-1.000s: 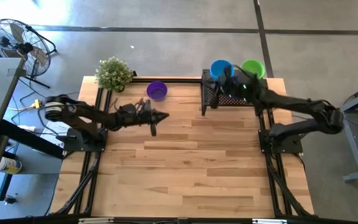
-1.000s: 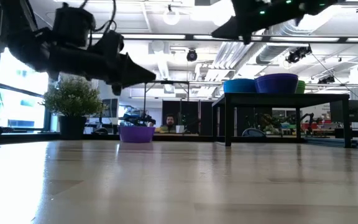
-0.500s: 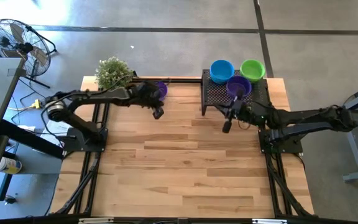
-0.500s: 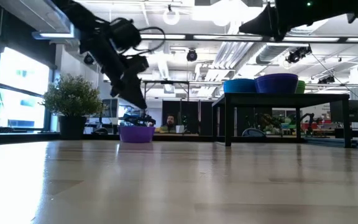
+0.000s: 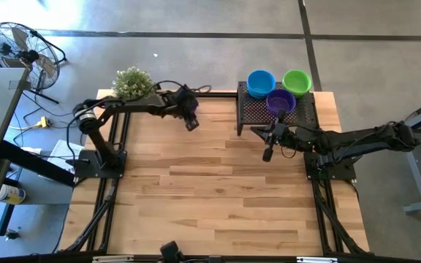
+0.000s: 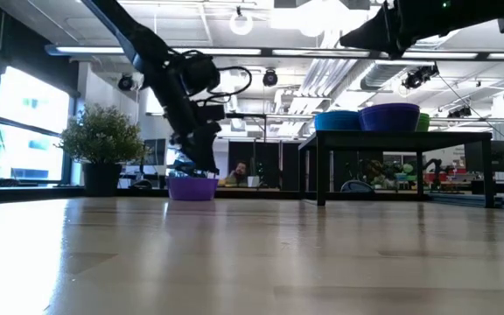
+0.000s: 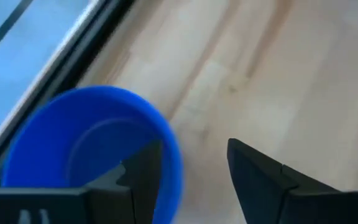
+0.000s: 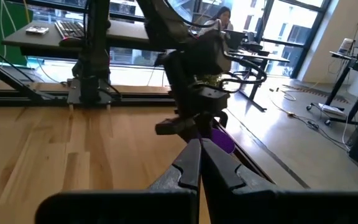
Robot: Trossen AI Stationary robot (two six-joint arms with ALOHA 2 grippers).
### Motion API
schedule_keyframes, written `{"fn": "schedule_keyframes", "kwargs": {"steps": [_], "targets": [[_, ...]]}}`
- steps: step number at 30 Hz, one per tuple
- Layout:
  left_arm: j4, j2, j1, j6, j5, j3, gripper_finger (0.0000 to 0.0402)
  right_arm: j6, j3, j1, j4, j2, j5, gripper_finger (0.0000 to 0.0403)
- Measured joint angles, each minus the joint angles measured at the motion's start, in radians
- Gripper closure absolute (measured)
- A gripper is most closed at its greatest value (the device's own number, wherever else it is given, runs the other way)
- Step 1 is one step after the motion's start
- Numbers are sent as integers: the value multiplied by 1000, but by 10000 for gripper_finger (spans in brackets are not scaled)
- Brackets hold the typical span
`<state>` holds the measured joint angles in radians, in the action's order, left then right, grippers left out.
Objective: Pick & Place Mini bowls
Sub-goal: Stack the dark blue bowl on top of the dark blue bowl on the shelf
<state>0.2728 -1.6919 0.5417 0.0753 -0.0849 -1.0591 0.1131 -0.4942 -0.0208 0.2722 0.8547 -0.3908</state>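
Four mini bowls are in sight on a light wooden table (image 5: pixel 218 190). Three stand on the black mesh stand (image 5: pixel 276 113) at the table's far right: a blue bowl (image 5: pixel 260 81), a lime green bowl (image 5: pixel 297 80) and a purple bowl (image 5: pixel 281 102), the purple one just in front of the other two. The fourth bowl (image 6: pixel 192 186), purple in the low view, sits on the tabletop near the far edge, between the stand and a small potted plant (image 5: pixel 133 85) at the far left corner.

The left gripper (image 7: pixel 188 168) is down over this fourth bowl, its fingers spread, one finger (image 7: pixel 143 171) over the bowl's rim and the other (image 7: pixel 260 177) outside it above bare wood. In the high view the left arm's wrist hides this bowl almost entirely. Whether the fingers touch the rim cannot be told.

The right gripper (image 5: pixel 267 152) hangs above the table just in front of the stand, its jaws pressed together and holding nothing, pointing across toward the left arm.

Beyond the table, a floor fan (image 5: pixel 22 50) stands on the grey floor at the far left, and the low view looks into an office with ceiling lights.
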Motion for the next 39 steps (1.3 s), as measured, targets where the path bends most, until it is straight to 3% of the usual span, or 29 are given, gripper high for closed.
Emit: {"fn": "schedule_keyframes", "kwargs": {"steps": [4,9,13,18,23,27,31,39], "targets": [[23,-37,54,0,10,-2,223,0,0,0,-3,0,0,403],[58,-71,89,30,136,0,235,0,0,0,-4,0,0,403],[77,-91,84,51,123,0,283,0,0,0,-4,0,0,403],[86,-84,66,60,109,0,384,0,0,0,-6,0,0,403],[104,-45,44,47,112,0,385,0,0,0,-8,0,8,403],[128,21,-28,25,110,1,397,-1,0,-6,-20,0,15,403],[108,64,-167,-1,110,1,395,-1,0,-25,-21,0,8,403],[-85,48,-463,-82,136,-1,398,-7,0,-67,-21,0,8,402]]}}
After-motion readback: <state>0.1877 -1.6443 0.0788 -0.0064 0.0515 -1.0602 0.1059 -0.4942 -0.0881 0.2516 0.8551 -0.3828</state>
